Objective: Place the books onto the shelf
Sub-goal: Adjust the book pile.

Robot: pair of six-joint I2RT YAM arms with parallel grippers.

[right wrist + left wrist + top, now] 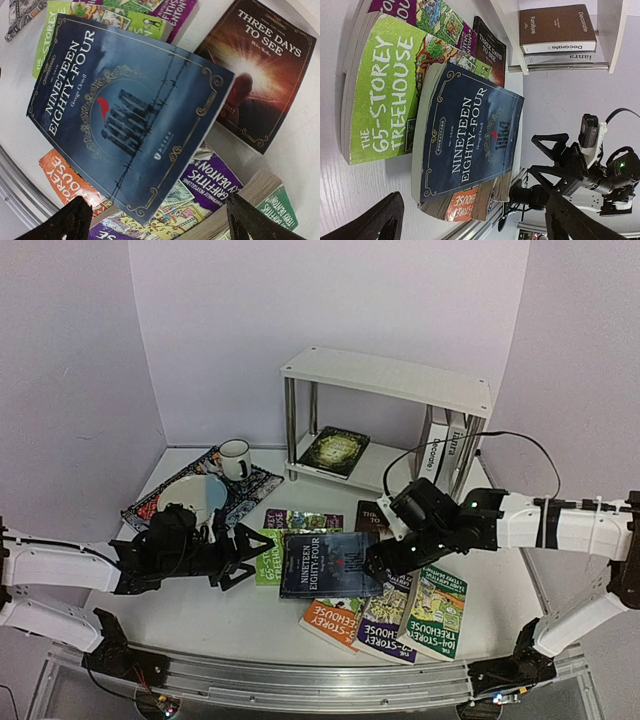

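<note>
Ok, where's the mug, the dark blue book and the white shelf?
mug (236, 462), top view, on its white side.
dark blue book (125, 110), right wrist view, middle of its cover.
white shelf (390, 381), top view, on its top board.

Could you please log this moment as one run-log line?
left jaws: open, left of Nineteen Eighty-Four book | right jaws: open, at its right edge | held: nothing | shelf: dark-green book flat on lower board, upright books beside it
</note>
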